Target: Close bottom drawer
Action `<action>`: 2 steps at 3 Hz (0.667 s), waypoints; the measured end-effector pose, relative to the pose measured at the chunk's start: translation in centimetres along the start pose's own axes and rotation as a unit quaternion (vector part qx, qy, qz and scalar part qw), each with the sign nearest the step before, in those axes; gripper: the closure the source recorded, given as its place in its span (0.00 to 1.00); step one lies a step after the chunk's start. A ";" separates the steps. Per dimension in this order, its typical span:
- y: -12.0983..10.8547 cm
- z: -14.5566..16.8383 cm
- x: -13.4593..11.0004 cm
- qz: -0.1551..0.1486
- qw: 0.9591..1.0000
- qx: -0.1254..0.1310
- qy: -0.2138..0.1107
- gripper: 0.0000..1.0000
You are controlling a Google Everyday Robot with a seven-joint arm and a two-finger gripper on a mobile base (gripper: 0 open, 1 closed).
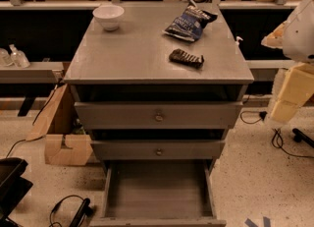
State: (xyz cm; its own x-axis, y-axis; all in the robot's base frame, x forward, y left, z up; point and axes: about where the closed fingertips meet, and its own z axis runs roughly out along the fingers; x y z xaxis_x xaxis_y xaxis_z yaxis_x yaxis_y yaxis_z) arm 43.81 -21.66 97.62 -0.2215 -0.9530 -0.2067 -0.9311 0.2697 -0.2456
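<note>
The bottom drawer (157, 191) of the grey cabinet (147, 49) is pulled far out toward me. Its plain grey tray is empty, and its front panel runs along the lower frame edge. The mid drawer (158, 150) and the top drawer (158, 116) above it stick out a little, each with a small round knob. My gripper (288, 104) hangs at the right edge under the white arm (301, 29). It is to the right of the cabinet, apart from all the drawers, and holds nothing I can see.
On the cabinet top are a white bowl (108, 16), a blue chip bag (189, 23) and a small dark packet (186, 58). A cardboard box (61, 137) stands left of the cabinet. Cables (68, 209) lie on the floor at both sides, and a dark object (11, 182) sits at the lower left.
</note>
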 end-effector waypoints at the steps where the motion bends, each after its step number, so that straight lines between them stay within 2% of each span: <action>1: 0.0 0.0 0.0 0.000 1.000 0.000 0.000 0.00; 2: 0.4 1.7 1.0 0.015 1.000 0.005 -0.008 0.00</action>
State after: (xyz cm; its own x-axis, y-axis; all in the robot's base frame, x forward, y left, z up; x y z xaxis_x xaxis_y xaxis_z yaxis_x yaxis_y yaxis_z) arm 43.70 -22.29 95.74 -0.2451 -0.9420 -0.2294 -0.9211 0.3001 -0.2480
